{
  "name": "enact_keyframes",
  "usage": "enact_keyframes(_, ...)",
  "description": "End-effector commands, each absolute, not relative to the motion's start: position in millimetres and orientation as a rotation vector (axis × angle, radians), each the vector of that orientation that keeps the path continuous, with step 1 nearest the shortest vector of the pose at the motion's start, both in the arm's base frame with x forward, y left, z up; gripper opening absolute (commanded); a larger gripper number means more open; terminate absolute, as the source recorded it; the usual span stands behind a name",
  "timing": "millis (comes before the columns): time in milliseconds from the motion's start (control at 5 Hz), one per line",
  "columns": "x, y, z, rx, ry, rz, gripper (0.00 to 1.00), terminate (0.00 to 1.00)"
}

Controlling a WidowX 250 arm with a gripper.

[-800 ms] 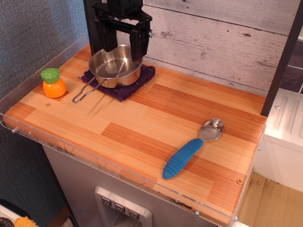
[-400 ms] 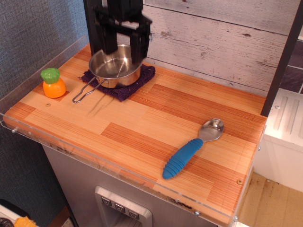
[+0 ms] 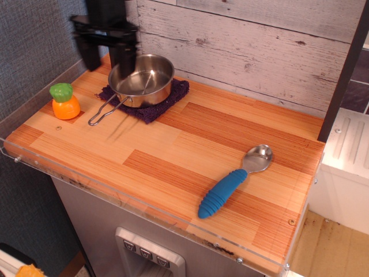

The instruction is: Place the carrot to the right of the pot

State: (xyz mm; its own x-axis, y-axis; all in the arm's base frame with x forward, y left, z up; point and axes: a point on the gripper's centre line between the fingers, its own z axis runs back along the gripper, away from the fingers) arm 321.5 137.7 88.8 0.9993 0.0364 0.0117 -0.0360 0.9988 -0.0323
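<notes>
We begin at the gripper (image 3: 105,55), which hangs at the back left corner of the table (image 3: 173,150) with its two dark fingers pointing down and a clear gap between them; they hold nothing (the motion blur keeps us from judging how wide the gap is). Just beside the jaws, on their right, sits the pot (image 3: 141,78) on a purple cloth (image 3: 167,98), its wire handle (image 3: 105,112) running forward and leftward.

The carrot (image 3: 64,102) is what the coming move turns on. It lies in front of the jaws and a little to their left, nearer the camera, upright on the wood with its green top up, so its long axis stands vertical. It rests left of the pot, near the tip of the handle but apart from it. We judge the gripper must travel forward and descend over it.

Farther out, well off to the right and front, lies the spoon (image 3: 233,182) with a blue handle.

Compared with 0.4 s ago, the gripper has swung leftward from above the pot to the corner; carrot, pot and spoon have not moved.
</notes>
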Motion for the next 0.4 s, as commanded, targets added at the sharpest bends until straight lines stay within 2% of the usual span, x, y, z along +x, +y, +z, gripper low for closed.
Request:
enact_keyframes(0, 310.2, 179.2, 92.6, 0.071, -0.071, 0.095, 1.00, 0.00)
enact_keyframes(200, 306.7, 183.7, 84.7, 0.110, -0.070, 0.105, 1.00, 0.00)
